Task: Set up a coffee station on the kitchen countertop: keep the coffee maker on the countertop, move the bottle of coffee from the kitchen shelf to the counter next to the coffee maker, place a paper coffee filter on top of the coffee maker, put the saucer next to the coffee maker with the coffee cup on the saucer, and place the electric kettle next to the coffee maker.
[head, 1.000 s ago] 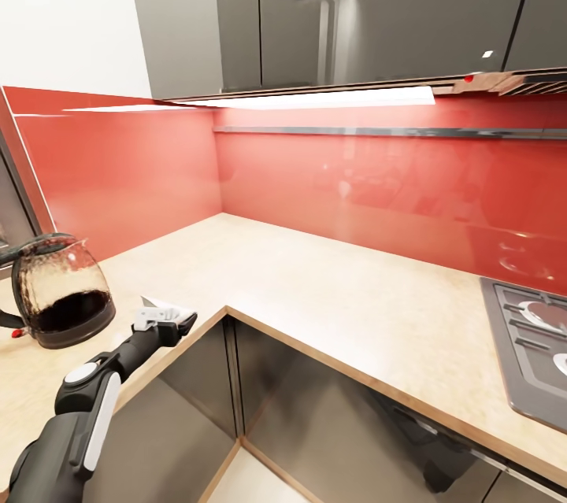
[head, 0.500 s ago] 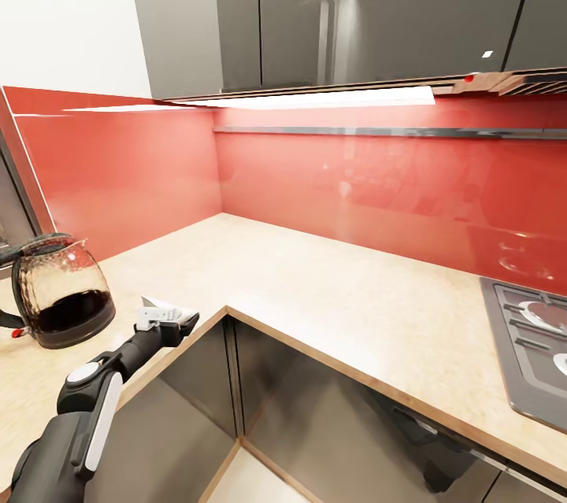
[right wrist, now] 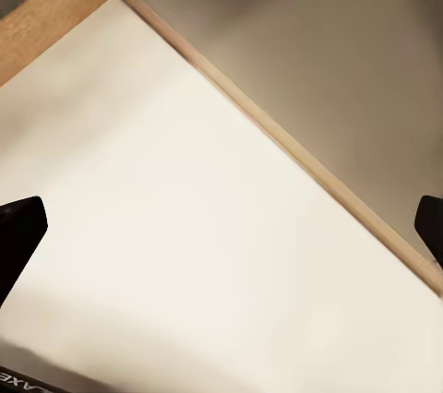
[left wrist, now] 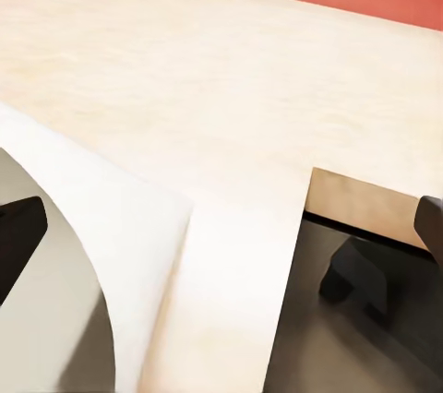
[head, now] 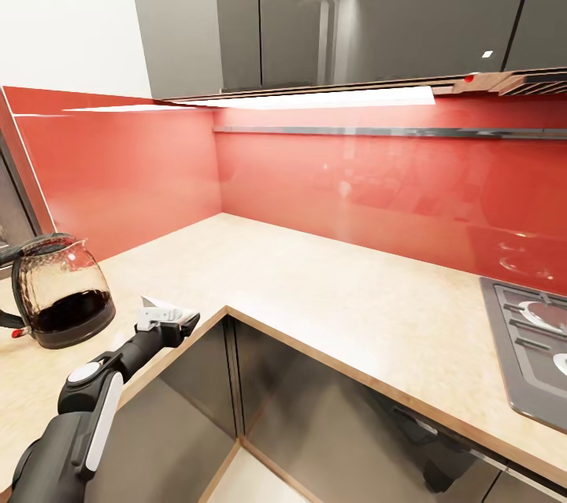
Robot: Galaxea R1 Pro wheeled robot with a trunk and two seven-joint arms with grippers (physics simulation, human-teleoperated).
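Nothing has moved: one kettle [head: 61, 290] far left, left gripper [head: 167, 319] open by one paper filter [left wrist: 101, 255] at the countertop's [head: 331, 290] edge; right gripper's [right wrist: 221, 227] fingers apart

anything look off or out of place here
Nothing looks spilled or damaged. The electric kettle stands upright on the kitchen countertop, and the left gripper is open by the paper coffee filter near the counter's inner corner.

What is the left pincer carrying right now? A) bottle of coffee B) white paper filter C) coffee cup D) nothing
D: nothing; a thin white paper coffee filter sits by the open left pincer at the kitchen countertop edge, near the electric kettle.
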